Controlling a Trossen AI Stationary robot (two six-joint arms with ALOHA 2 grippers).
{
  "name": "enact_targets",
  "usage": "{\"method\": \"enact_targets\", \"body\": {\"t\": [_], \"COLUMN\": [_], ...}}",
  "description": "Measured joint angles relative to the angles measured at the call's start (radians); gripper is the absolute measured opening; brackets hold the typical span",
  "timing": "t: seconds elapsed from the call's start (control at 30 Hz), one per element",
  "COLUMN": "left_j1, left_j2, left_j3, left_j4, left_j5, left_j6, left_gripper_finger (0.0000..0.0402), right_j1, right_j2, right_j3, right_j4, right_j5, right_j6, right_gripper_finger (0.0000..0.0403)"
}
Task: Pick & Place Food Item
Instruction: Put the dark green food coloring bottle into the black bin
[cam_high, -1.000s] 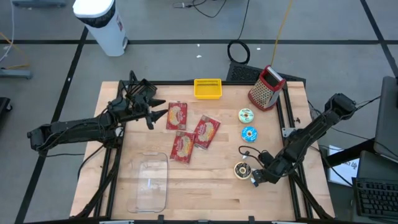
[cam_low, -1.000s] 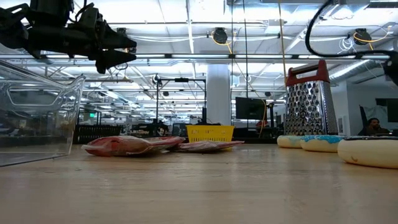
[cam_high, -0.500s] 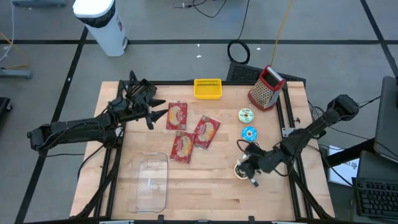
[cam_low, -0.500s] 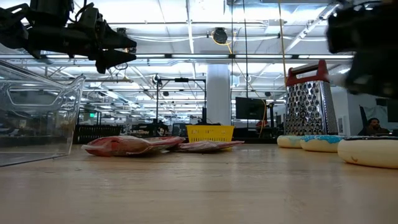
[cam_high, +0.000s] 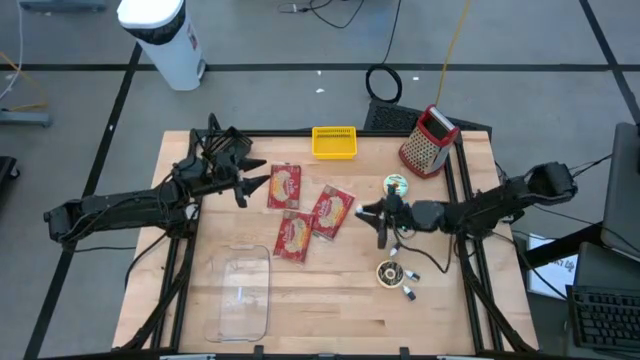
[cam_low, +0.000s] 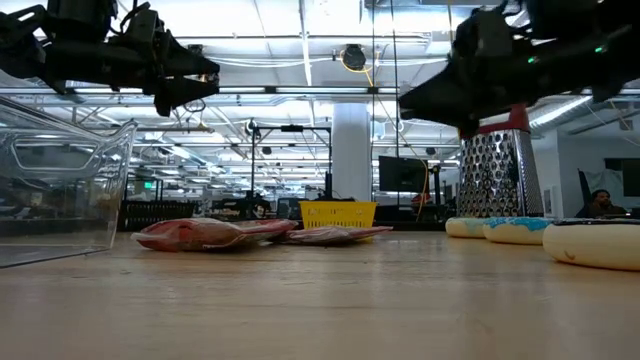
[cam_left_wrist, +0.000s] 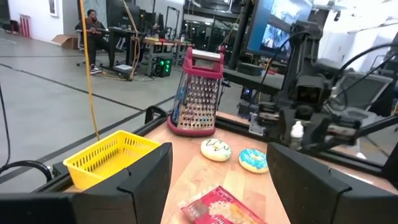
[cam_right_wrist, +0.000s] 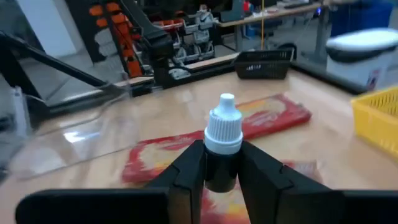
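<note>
Right hand (cam_right_wrist: 222, 171) grips a small white-capped bottle (cam_right_wrist: 222, 146); left hand (cam_high: 243, 178) hangs spread wide, empty.

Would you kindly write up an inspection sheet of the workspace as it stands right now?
Surface: wooden table, dry and flat.
Job's things: three red food packets lie left of centre; a clear container sits at the near left.
Clutter: yellow basket, grater, doughnuts, small bits.
Grippers: right gripper is level over the table's middle, shut on a white-capped dark bottle; left gripper waits open, raised at the far left.
Cables: a black coil and a yellow lead on the floor.
Surroundings: white bin, person seated far off.
</note>
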Motion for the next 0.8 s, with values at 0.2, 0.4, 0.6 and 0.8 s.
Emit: {"method": "enact_targets", "body": {"t": [0.2,0.4,0.6,0.8], "left_j1": [-0.016,-0.08,-0.182,-0.247], "left_j2": [0.064,0.235,0.438,0.591], "left_j3": [0.0,0.067,0.195,0.333], "left_j4": [0.084,0.085,0.087,0.089], "left_j5": [-0.001,0.003,0.045,0.046], "left_j6": [-0.028,-0.022,0.081,0.19], "left_gripper_finger": [0.0262,0.0262,0.0262,0.0262], "right_j1": [-0.128,-0.193,-0.201,-0.196], "right_j2": [0.112,0.221,0.275,0.275], "right_j3": [0.086,0.211,0.282,0.283], "right_j4": [0.022,0.024,0.032,0.084], "right_j5": [-0.16,-0.289,-0.305,-0.305], "right_j6": [-0.098,-0.243,-0.351,-0.348], "right_gripper_finger": [0.0074,0.0074,0.0074,0.0073]}}
